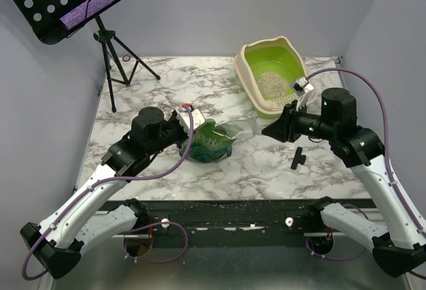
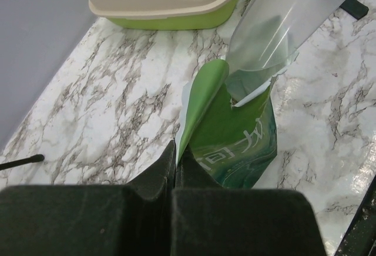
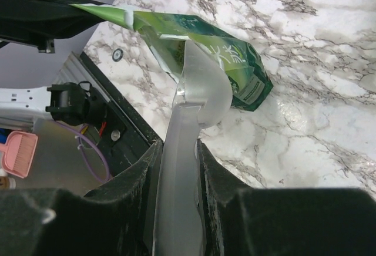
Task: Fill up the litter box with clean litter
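On the desk (image 1: 200,84), the litter box (image 1: 263,57) sits at one o'clock, its lime floor mostly bare, so I judge most of the filling is left. The green bag (image 1: 210,145) stands at its seven o'clock, flap pinched in the closed left end effector (image 2: 175,159). The right end effector (image 3: 179,162) grips a clear scoop (image 1: 241,130), bowl at the bag's mouth. Only a small patch of clean litter (image 1: 270,84) lies in the box.

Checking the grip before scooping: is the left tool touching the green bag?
Touching. The left wrist view shows the left tool pinched shut on the green bag at its upper flap, no gap between them.
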`<act>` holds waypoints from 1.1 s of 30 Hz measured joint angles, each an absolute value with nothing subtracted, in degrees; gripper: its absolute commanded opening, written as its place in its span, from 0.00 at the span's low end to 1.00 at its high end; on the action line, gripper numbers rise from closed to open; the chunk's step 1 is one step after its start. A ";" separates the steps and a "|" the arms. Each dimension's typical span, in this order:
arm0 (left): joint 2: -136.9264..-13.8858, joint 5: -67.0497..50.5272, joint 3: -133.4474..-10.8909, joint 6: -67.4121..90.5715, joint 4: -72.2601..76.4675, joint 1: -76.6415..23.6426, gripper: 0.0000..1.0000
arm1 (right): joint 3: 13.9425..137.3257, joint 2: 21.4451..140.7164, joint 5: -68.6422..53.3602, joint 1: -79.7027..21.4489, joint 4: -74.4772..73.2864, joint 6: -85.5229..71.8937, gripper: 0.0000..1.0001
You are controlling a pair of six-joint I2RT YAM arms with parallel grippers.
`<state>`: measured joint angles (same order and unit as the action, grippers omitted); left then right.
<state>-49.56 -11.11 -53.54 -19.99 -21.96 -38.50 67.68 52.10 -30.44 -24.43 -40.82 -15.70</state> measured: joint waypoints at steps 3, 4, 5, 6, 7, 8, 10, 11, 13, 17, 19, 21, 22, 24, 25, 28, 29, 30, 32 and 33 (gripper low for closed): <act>-49.56 -11.14 -53.36 -19.29 -21.37 -38.50 0.00 | 67.81 54.94 -30.17 -24.91 -40.75 -15.11 0.01; -49.56 -11.14 -53.15 -19.03 -20.86 -38.61 0.00 | 68.14 56.23 -29.89 -25.32 -40.77 -14.90 0.01; -49.56 -11.11 -52.73 -18.68 -20.16 -38.92 0.00 | 68.47 57.34 -29.67 -25.80 -40.60 -14.72 0.01; -49.56 -11.07 -52.29 -18.11 -18.92 -39.18 0.00 | 68.90 58.48 -29.39 -26.39 -40.58 -14.46 0.01; -49.56 -11.07 -51.83 -18.00 -18.79 -39.51 0.00 | 69.41 59.64 -29.04 -27.11 -40.58 -14.20 0.01; -49.56 -10.94 -51.48 -17.67 -18.22 -39.72 0.00 | 69.95 60.77 -28.75 -27.88 -40.60 -13.96 0.01; -49.58 -9.98 -50.92 -16.99 -17.02 -40.45 0.00 | 70.96 63.00 -27.97 -29.56 -40.53 -13.63 0.01; -49.63 -9.61 -50.76 -16.67 -16.64 -40.73 0.00 | 71.37 64.20 -27.57 -30.44 -40.38 -13.54 0.01; -49.74 -8.88 -50.50 -16.12 -15.97 -41.56 0.00 | 72.31 66.74 -26.72 -32.10 -40.36 -13.50 0.01; -49.95 -7.44 -49.69 -15.35 -14.68 -43.92 0.00 | 73.80 72.84 -26.00 -33.54 -40.38 -14.22 0.01; -50.11 -6.13 -49.32 -15.35 -14.06 -45.74 0.00 | 73.91 75.81 -25.71 -33.71 -40.42 -14.98 0.01; -50.09 -4.60 -48.69 -15.44 -13.45 -47.68 0.00 | 73.91 78.54 -24.88 -33.87 -40.64 -15.44 0.01; -50.02 -3.57 -48.16 -15.49 -12.93 -48.77 0.00 | 73.91 79.59 -24.32 -33.91 -40.82 -15.59 0.01; -49.78 -2.39 -47.20 -15.64 -12.14 -50.17 0.00 | 73.89 81.17 -23.86 -33.91 -40.82 -16.34 0.01; -49.71 -1.93 -46.94 -15.70 -11.90 -50.61 0.00 | 73.89 81.62 -23.83 -33.91 -40.71 -16.75 0.01; -49.69 -0.54 -46.76 -15.84 -11.38 -51.27 0.00 | 73.56 82.59 -23.90 -33.91 -39.42 -18.26 0.01; -49.67 0.01 -46.70 -15.84 -11.20 -51.40 0.00 | 73.08 82.89 -24.05 -33.93 -38.61 -18.83 0.01; -49.60 0.45 -46.59 -15.84 -11.00 -51.55 0.00 | 72.23 83.22 -24.51 -34.00 -37.28 -19.57 0.01; -49.41 1.17 -46.26 -15.88 -10.70 -52.05 0.00 | 70.06 84.05 -26.09 -34.02 -33.82 -21.21 0.01; -49.36 1.54 -46.15 -15.90 -10.50 -52.27 0.00 | 68.99 84.31 -26.87 -34.02 -32.01 -22.09 0.01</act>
<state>-49.36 1.54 -46.15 -15.90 -10.50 -52.27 68.99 84.31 -26.87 -34.02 -32.01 -22.09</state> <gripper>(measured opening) 0.009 0.346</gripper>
